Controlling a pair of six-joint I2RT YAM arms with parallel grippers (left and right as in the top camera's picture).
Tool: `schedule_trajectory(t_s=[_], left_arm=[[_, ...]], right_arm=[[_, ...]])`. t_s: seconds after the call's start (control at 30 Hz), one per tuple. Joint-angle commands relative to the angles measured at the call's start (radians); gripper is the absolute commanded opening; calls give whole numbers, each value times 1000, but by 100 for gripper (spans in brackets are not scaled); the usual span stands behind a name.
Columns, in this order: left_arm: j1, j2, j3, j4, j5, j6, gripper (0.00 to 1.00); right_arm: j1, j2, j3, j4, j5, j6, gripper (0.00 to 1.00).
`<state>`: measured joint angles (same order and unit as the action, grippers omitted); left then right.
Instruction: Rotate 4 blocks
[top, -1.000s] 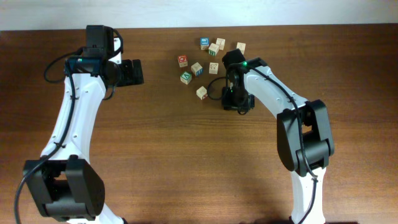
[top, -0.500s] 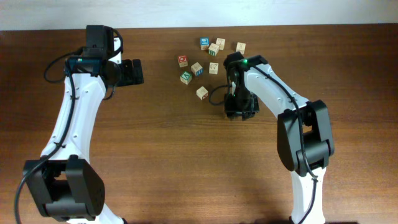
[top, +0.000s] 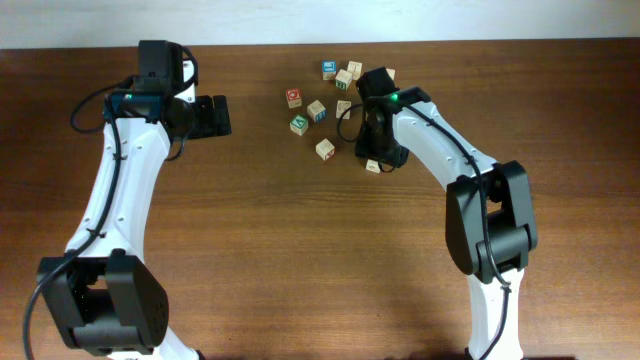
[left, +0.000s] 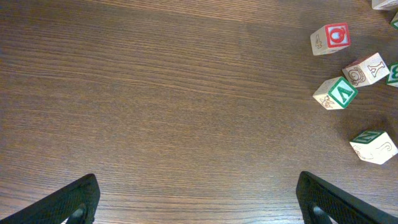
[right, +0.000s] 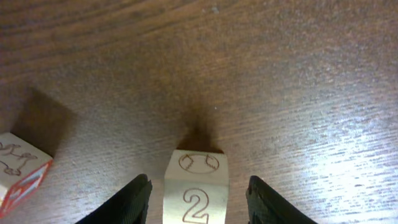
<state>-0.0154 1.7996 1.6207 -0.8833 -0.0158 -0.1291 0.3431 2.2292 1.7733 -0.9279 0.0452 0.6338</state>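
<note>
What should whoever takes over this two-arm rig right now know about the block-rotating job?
Left gripper: open, empty, away from the cubes.
Right gripper: open, straddling a pale wooden cube marked 2, which sits on the brown wooden table, untouched by either finger.
Other pale wooden cubes: loose cluster beyond it, toward the table's far edge.
Done: cannot tell how many are turned.
Left: confirm the count, then rotate the rest.

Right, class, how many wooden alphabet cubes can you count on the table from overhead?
10 cubes: four in the far row, four just nearer, one nearer still, one between the fingers of the right gripper. The right arm may hide more.
</note>
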Motion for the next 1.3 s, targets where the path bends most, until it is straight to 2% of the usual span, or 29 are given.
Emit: schedule_trajectory(t_s=[0.0, 0.07, 0.17, 0.23, 0.3, 0.37, 0.47, 0.63, 0.77, 0.93, 1.07, 1.13, 1.27], left_arm=[[-2, 7, 17, -1, -7, -14, 99], [-2, 7, 17, -1, -7, -14, 99], [-2, 7, 17, -1, -7, -14, 99], [-2, 7, 17, -1, -7, -14, 99], [-2, 7, 17, -1, -8, -14, 99], [-2, 7, 17, -1, -7, -14, 99], [-2, 7, 17, -1, -7, -14, 99], [-2, 7, 17, 0, -8, -14, 99], [-2, 7, 17, -1, -8, -14, 99], [-2, 7, 17, 0, -8, -13, 99], [-2, 7, 17, 0, -11, -13, 99], [-2, 7, 17, 2, -11, -13, 99], [0, 7, 18, 4, -101, -16, 99]], right_arm=[[4, 6, -23, 10, 20, 15, 51], [4, 10, -31, 12, 19, 15, 50], [4, 16, -36, 13, 19, 15, 38], [4, 16, -36, 5, 12, 15, 36], [3, 16, -35, -24, 11, 7, 35], [4, 16, -34, -51, -35, -124, 35], [4, 16, -34, -111, -61, -212, 36], [3, 16, -19, -151, -75, -242, 36], [3, 16, 42, -215, -59, -311, 52], [3, 16, 103, -256, -59, -317, 63], [4, 16, 257, -299, -95, -315, 68], [5, 16, 265, -221, -204, -272, 68], [46, 30, 243, -82, -195, -141, 68]])
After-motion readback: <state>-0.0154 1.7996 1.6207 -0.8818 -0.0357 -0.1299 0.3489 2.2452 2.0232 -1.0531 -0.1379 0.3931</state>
